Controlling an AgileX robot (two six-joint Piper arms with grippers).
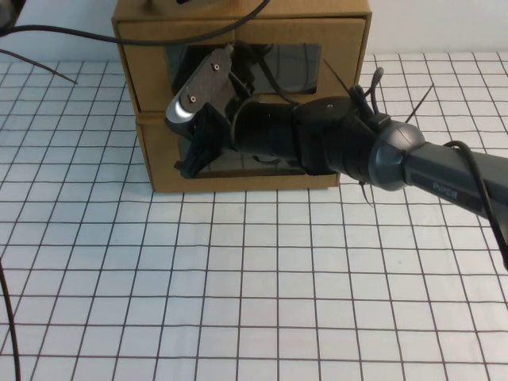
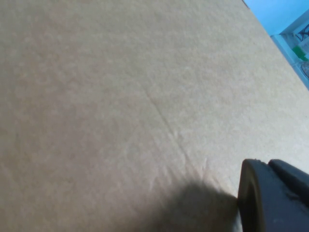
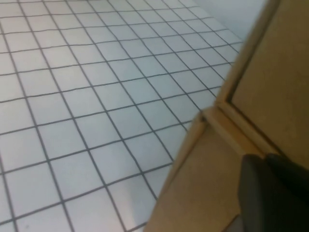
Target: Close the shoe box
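My right gripper (image 1: 193,163) sits against the shoe box (image 1: 163,171) front, upper left of the frame; can't tell its opening. Left gripper (image 2: 270,198) hovers by cardboard, state unclear. An off-centre push could skew the drawer and jam it.

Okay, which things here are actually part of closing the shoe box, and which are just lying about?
Part of the job:
- shoe box, the upper of the two stacked boxes
- right gripper, up against the stack's front
- left gripper, close to a plain cardboard face

Just lying about:
- lower cardboard box
- black cable
- gridded table
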